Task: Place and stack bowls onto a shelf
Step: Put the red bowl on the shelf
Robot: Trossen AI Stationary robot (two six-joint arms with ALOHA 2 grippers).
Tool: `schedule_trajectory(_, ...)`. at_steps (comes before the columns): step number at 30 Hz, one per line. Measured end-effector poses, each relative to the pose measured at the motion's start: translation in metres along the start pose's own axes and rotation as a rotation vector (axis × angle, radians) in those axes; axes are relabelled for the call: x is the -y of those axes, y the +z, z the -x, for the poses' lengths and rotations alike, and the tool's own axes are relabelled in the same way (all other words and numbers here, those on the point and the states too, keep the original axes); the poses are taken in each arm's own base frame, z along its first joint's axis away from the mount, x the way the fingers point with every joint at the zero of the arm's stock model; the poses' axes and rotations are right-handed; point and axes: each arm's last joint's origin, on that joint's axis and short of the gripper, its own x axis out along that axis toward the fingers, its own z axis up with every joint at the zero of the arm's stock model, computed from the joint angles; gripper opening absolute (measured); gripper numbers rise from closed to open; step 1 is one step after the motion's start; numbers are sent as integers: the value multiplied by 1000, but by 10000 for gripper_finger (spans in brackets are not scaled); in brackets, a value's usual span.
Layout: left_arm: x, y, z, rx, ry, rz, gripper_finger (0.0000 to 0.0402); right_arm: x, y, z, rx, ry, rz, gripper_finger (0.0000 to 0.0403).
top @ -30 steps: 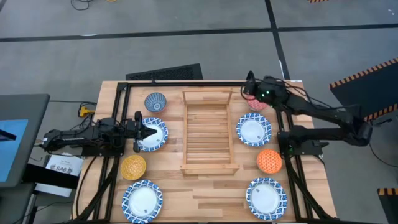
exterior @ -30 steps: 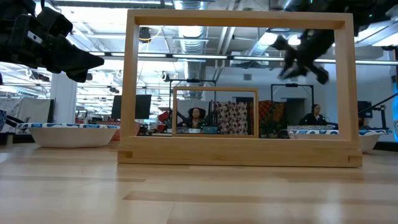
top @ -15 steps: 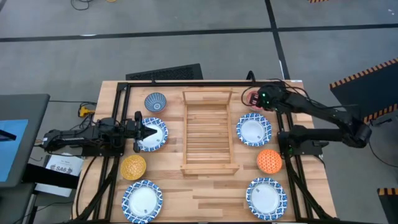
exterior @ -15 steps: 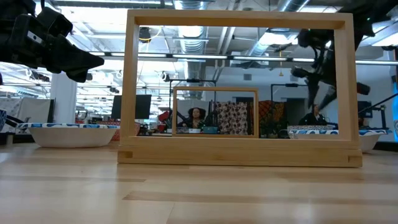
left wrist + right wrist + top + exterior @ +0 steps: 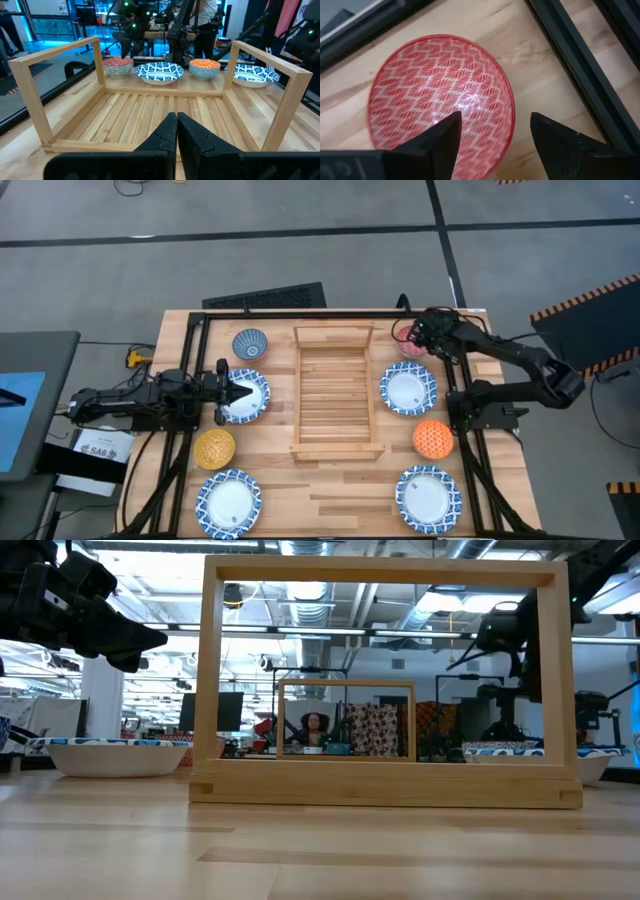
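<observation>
Lighting looks even and bright from my overhead view. Ceiling lights (image 5: pixel 440 602) glare in the low view. My right wrist view is slightly soft; shadows faint.

Our right arm reaches in from the table's right edge toward the far right corner, its wrist bent downward. Our right gripper (image 5: pixel 492 135) points straight down, fingers spread apart with a clear gap between them. Our left arm lies low and level along the table's left side, and our left gripper (image 5: pixel 177 131) aims inward, fingers pressed together.
</observation>
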Motion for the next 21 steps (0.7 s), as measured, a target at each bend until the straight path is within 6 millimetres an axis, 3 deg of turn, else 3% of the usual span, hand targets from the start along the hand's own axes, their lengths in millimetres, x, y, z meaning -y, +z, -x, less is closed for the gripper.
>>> schedule_trajectory(7, 0, 0, 0, 0, 0, 0, 0, -3, 2, -22, -55, -58, 6, 245)
schedule_trajectory(12, 0, 0, 0, 1, 0, 0, 0, -3, 3, -27, -81, -61, 63, 153)
schedule_trajectory(16, 0, 0, 0, 1, 0, 0, 0, -2, 6, -20, -58, -30, 111, 39)
schedule_trajectory(21, 0, 0, 0, 0, 0, 0, 0, -3, 17, 6, 17, 51, 114, 35)
